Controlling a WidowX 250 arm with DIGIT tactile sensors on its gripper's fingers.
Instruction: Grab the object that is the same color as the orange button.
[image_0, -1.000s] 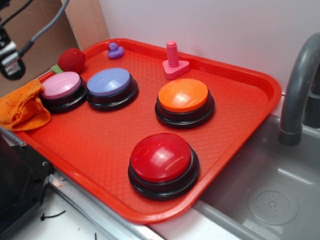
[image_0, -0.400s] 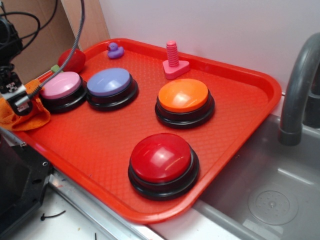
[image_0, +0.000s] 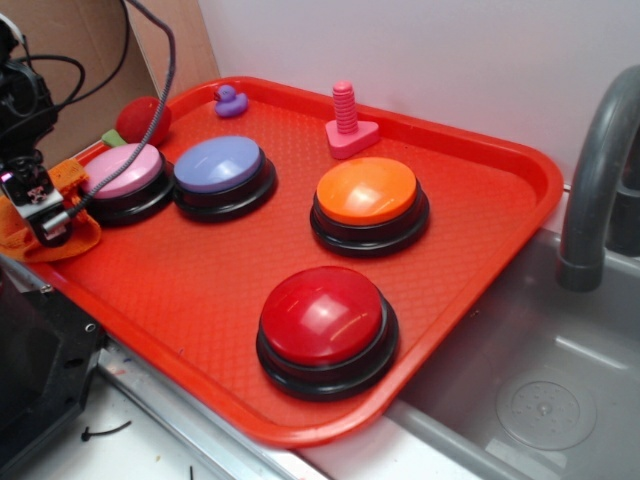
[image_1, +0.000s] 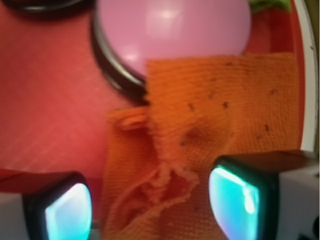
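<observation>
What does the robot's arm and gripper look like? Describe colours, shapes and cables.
The arm is black, with black and grey cables looping above it. The gripper has two blocky fingers with black rims, whitish outer parts and glowing turquoise inner pads. In the exterior view a small pink light shows on it.

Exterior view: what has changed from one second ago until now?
The gripper came down from the upper left to just over the orange rag, jaws open on either side of it, nothing grasped yet. The rag, the four buttons and the tray stayed put.
</observation>
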